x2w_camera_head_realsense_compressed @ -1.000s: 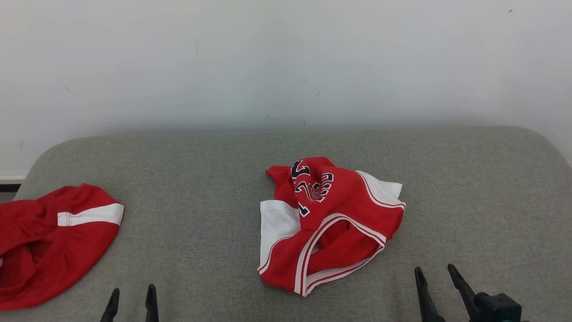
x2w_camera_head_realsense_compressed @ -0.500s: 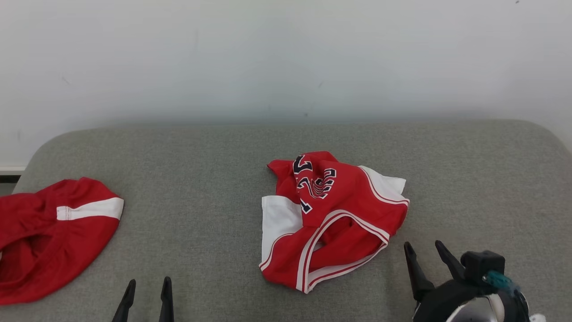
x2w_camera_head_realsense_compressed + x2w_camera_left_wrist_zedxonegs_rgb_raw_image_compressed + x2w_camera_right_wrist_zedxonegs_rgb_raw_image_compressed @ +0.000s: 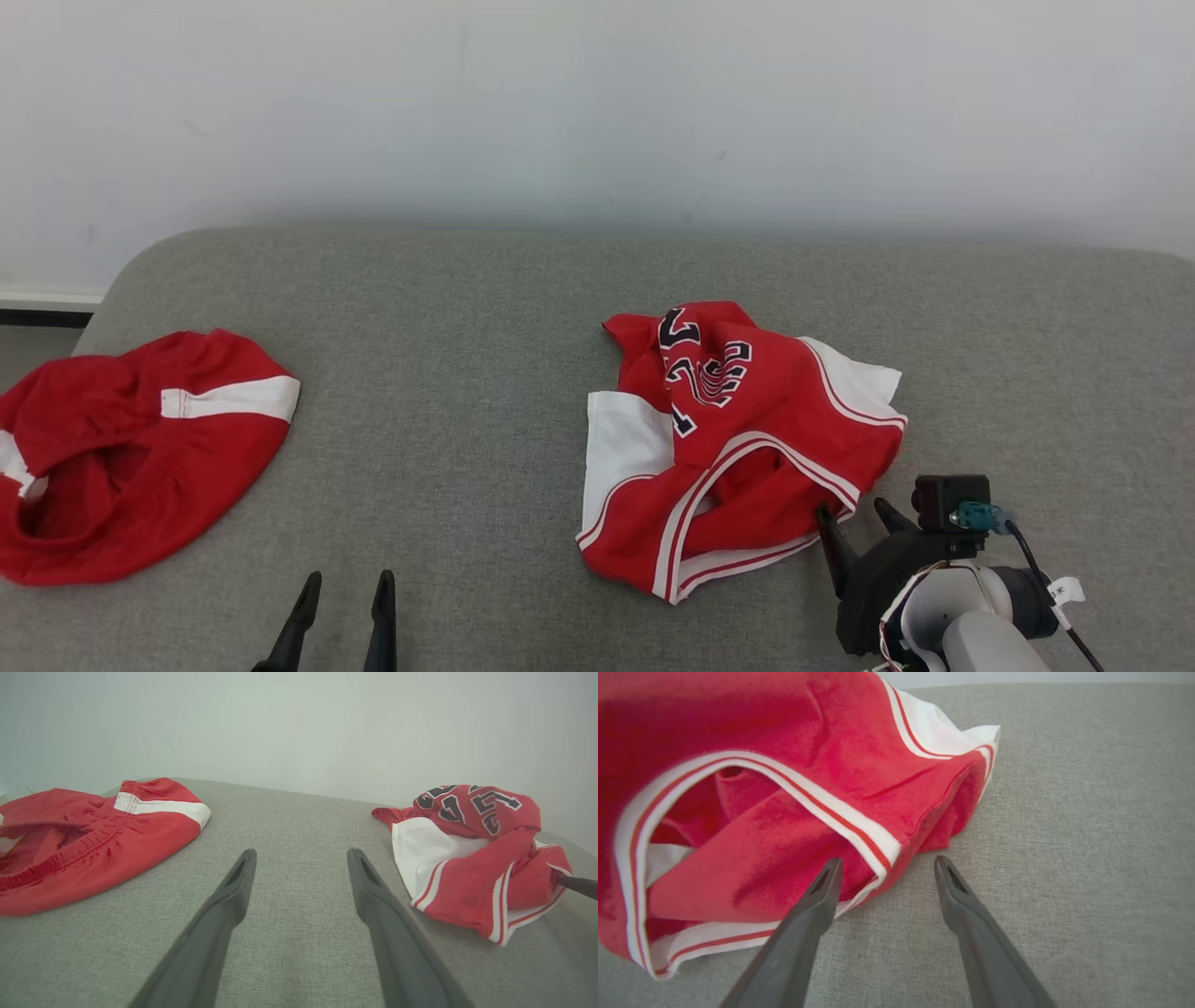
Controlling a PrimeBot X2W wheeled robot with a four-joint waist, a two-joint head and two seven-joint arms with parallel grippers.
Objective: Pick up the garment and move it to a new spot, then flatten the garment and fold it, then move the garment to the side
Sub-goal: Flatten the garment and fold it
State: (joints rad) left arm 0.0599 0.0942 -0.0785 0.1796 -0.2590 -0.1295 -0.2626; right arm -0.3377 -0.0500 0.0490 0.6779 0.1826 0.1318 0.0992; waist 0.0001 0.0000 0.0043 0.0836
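Plain indoor room, home or lab unclear: grey upholstered surface (image 3: 467,308) against bare white wall (image 3: 597,112).

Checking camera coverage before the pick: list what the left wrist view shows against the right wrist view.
Left wrist view: the red shorts, the jersey's dark numbers, the open left gripper. Right wrist view: the open right gripper close up, one finger at the jersey's striped trim. Both: the jersey, crumpled on the grey cushion.

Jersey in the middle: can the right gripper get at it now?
Probably yes: the open right gripper is beside the jersey, one finger by its hem, nothing between them.
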